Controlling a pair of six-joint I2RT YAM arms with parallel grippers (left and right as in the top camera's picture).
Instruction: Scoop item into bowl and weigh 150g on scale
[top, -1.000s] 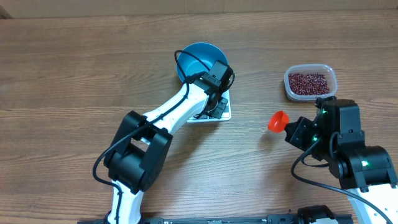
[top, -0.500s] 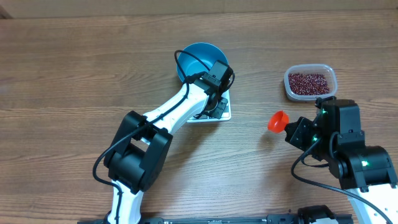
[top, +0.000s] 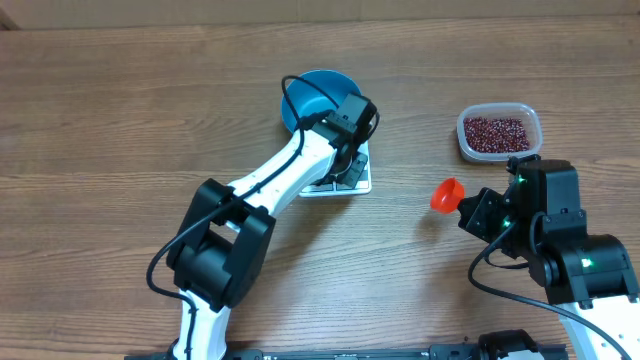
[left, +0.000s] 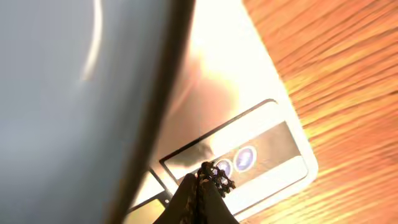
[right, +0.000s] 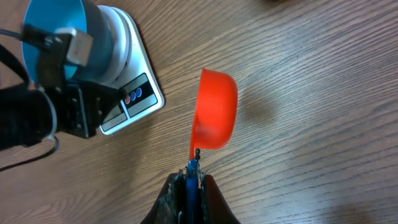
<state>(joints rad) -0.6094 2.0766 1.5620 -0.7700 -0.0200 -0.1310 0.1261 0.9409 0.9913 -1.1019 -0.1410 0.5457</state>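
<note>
Right gripper (right: 188, 179): nearest the robot's side, well right of the scale (top: 352, 183) and a bit nearer than it. Fingers fully closed, pinching the thin handle of the red scoop (right: 214, 118). The scoop cup sticks out toward the scale, above bare table (top: 120, 120), touching nothing else.

The scale is white and flat on the table, with its display (left: 273, 140) and buttons (left: 244, 158) along the near edge.

Left gripper (left: 208, 179): arm reaches over the scale's near edge. Fingers fully closed with nothing between them. The tip sits right at the round buttons beside the display. Cannot tell if it actually presses.

Bowl (top: 308, 95): blue, on the far part of the scale, overhanging its far edge. What shows of the inside is plain blue. The left gripper is just beside its near wall.

Tub (top: 533, 128): clear, rectangular, well right of the scale and slightly farther back. Beans (top: 493, 131): a dark red-brown mass, all inside the tub. The tub is apart from the scoop and from both grippers.
</note>
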